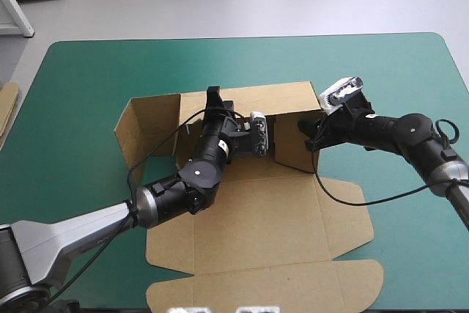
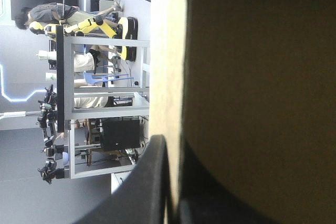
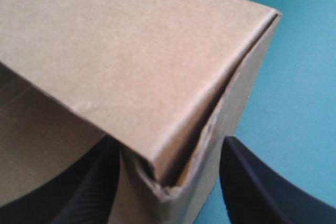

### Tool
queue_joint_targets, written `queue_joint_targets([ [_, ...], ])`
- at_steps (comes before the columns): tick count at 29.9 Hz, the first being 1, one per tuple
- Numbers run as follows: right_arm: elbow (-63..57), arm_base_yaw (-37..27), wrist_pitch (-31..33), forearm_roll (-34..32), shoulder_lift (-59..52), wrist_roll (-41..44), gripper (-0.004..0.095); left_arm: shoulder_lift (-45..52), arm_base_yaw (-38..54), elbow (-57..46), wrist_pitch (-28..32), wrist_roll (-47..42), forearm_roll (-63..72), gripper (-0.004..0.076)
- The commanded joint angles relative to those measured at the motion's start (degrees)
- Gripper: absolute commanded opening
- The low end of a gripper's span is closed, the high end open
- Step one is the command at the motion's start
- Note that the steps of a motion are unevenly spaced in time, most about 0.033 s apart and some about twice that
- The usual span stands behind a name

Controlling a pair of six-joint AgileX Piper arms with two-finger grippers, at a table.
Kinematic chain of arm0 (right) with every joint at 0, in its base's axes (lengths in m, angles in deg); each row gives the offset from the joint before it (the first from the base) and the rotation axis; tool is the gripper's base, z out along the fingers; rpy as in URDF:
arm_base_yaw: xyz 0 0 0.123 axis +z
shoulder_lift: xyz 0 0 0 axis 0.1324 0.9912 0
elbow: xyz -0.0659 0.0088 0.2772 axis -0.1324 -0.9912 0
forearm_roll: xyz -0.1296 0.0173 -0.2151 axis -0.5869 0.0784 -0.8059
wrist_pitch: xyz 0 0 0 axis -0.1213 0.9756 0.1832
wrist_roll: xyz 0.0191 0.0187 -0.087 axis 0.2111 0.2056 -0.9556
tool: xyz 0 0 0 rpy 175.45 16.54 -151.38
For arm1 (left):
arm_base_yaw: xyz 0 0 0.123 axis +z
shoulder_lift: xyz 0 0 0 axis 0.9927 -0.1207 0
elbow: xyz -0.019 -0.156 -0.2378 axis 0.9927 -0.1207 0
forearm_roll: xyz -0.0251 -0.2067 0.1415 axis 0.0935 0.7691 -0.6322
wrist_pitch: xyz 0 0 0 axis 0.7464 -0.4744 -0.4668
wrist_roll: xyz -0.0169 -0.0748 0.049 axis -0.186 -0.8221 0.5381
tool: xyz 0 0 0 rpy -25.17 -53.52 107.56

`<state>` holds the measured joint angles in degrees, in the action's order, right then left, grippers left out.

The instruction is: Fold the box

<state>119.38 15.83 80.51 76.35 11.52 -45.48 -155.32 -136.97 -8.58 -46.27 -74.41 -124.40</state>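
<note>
Here, at the centre of the frame in the high view, the brown box [image 1: 253, 218] sits half-raised on the teal-green bench [image 1: 88, 71]: its far walls stand up just above the middle of the picture, while a broad flat panel [image 1: 264, 247] spreads toward the lower edge. A side flap [image 1: 146, 133] angles out left of centre. Your left arm [image 1: 80, 229] enters from the lower left corner and runs up to the far wall, where your left pincer [image 1: 215, 100] meets the top edge of the board. In the left wrist view that pincer [image 2: 173, 145] is nearly closed and gripping the box [image 2: 252, 77], the wall's pale edge sandwiched between the two black fingers [image 2: 147, 182]. Your right arm [image 1: 410, 133] comes in from the right edge of the frame, and your right pincer [image 1: 309, 133] sits at the box's right-hand wall. In the right wrist view its black fingers [image 3: 100, 182] stand well apart, one on each side of a raised corner of the box [image 3: 131, 51], where a folded-over panel meets the side wall; the corner's lower edge looks slightly crumpled. Teal-green bench [image 3: 304, 77] shows beyond that corner. A strip of spare board [image 1: 6, 111] peeks in at the far left edge of the frame, beside the bench.
</note>
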Motion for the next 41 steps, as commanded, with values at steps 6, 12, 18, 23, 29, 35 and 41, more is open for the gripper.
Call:
queue_joint_targets([
  [6, 1.5, 0.2, 3.1, 3.8, -1.6, -1.9, 0.0109, 1.9, -0.2, 1.5, -1.3, -5.1, -7.0, -0.0008],
  [12, 1.5, 0.2, 5.1, 4.0, -1.6, -3.0, -0.0017, 1.9, -0.2, 1.5, -0.8, -8.3, -9.6, -0.0008],
  [18, 1.5, 0.2, 5.1, 4.0, -1.6, -3.0, -0.0017, 2.0, -0.9, 1.5, 1.7, -8.9, -9.2, 0.011],
  [23, 1.5, 0.2, 3.8, 4.1, -1.6, -1.3, -0.0017, 4.2, -3.9, 1.5, 4.4, -9.0, -8.3, 0.0327],
  [29, 1.5, 0.2, 2.5, 4.3, -1.6, -1.2, -0.0017, 8.9, -7.7, 1.5, 11.1, -9.3, 0.8, 0.0403],
  [35, 1.5, 0.0, 1.3, 4.3, -1.6, 0.5, -0.0017, 12.4, -8.2, 1.8, 16.6, -12.3, 4.9, 0.0403],
  [41, 1.5, 0.0, 1.2, 4.3, -1.6, 0.9, -0.0017, 12.8, -3.9, 7.4, 16.2, -15.3, 3.0, 0.0403],
])
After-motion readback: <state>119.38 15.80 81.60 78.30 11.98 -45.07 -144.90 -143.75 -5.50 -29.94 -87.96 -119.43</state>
